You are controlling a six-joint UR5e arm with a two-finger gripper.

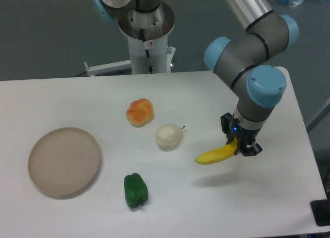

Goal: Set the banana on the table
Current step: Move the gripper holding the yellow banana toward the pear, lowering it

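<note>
On the right half of the white table [62, 94], clamped around one end of a bright yellow banana [214, 156]: the gripper [241, 147], black, two-fingered, pointing down from the grey and blue arm [252, 68]. Held clear of the tabletop, the banana, nearly level, free tip pointing left, with a soft shadow on the surface below and slightly to the right. Fingers tight on the banana's right end, that end mostly hidden between them.

Just left of the banana's free tip, but not touching it: a whitish pear-like fruit [168, 136] with a short dark stem, resting on the table. Up and to the left of that, near the table's middle: an orange, lobed, pumpkin-like fruit [139, 112]. Toward the front edge, below both: a green bell pepper [135, 190], lying on its side. Far to the left, well apart from everything else: a round beige plate [64, 160], nothing on it.

At the back edge, behind the table: the white robot base column [149, 42], with the arm reaching over to the right side.
</note>
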